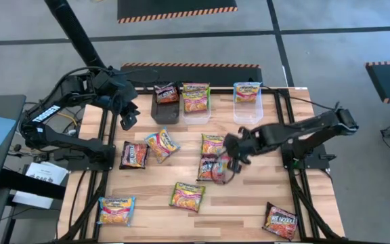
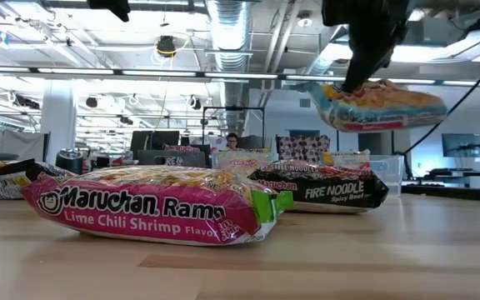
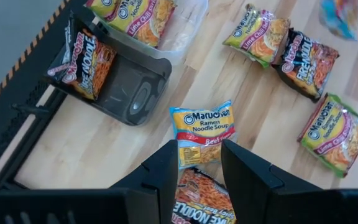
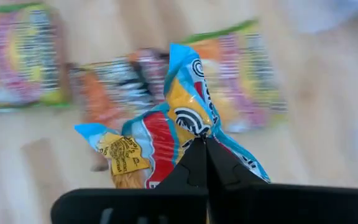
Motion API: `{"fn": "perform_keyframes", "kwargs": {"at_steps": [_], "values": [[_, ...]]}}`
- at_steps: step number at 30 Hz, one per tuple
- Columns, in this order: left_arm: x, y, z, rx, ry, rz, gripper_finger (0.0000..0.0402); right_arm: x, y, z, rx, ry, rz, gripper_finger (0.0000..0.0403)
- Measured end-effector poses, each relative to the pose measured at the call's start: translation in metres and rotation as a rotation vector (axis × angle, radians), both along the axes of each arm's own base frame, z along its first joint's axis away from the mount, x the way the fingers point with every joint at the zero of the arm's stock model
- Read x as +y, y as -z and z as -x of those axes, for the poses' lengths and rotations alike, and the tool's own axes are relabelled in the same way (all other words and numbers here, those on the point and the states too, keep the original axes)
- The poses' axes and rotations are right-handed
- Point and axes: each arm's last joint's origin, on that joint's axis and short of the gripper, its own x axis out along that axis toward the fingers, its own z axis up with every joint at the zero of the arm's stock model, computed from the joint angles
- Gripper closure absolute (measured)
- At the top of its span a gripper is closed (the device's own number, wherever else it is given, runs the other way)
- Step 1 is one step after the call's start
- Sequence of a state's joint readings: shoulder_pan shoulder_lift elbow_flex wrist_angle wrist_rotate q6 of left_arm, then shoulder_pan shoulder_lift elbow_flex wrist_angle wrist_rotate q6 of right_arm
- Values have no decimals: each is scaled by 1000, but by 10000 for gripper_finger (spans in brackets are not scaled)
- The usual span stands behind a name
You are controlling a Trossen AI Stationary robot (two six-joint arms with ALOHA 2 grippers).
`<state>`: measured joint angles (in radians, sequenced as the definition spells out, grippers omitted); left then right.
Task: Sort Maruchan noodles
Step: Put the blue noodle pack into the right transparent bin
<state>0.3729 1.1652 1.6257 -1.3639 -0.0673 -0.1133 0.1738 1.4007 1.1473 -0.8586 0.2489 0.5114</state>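
One blue packet [image 4: 166,130] is up off the table, pinched in the right gripper [image 4: 205,144], whose fingers are clamped together on the wrapper's edge. In the low view it hangs level and well above the wood, above the packets lying below. It looks light: a thin crinkly film bag around a dry noodle block, so the corner folds and puckers under the pinch while the rest stays fairly flat. My read is that the film is slick, and a grip on the seam alone could let it swing or slide; the block inside is brittle, so squeezing the middle risks cracking it. The sealed end fin looks like the best place to hold.

Over on the left, the left gripper [image 3: 199,163] hovers with its fingers apart above a beef packet [image 3: 202,132], touching nothing. Three bins [image 1: 247,102] sit along the far edge, each already with packets inside, the blue-packet one being the clear tub on the right. Several more packets lie loose on the table [image 1: 154,183], including a lime chili shrimp packet [image 2: 152,204] nearest the low camera.
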Motion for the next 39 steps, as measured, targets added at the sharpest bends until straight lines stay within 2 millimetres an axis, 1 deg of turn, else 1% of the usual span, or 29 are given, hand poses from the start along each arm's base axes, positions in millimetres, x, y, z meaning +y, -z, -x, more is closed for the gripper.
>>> {"fn": "perform_keyframes", "kwargs": {"at_steps": [5,10,15,20,25,30,35,39], "values": [[0,0,0,5,18,-13,292,-40,-18,16,-6,62,131,399],[1,-1,-2,-16,11,-16,292,-88,-31,31,8,103,263,399],[1,-2,-2,-22,18,-25,292,-138,-35,46,70,150,357,399],[1,-3,-3,-29,26,-34,292,-178,-36,59,119,164,452,399],[1,-3,-3,-34,26,-37,292,-205,-42,72,129,183,538,399],[2,-3,-3,-29,5,-50,292,-225,-43,85,115,168,564,400],[3,-4,-3,-25,-28,-82,292,-242,-33,87,125,180,534,400],[4,-5,-4,-37,-33,-92,292,-255,-17,79,154,149,495,399]]}}
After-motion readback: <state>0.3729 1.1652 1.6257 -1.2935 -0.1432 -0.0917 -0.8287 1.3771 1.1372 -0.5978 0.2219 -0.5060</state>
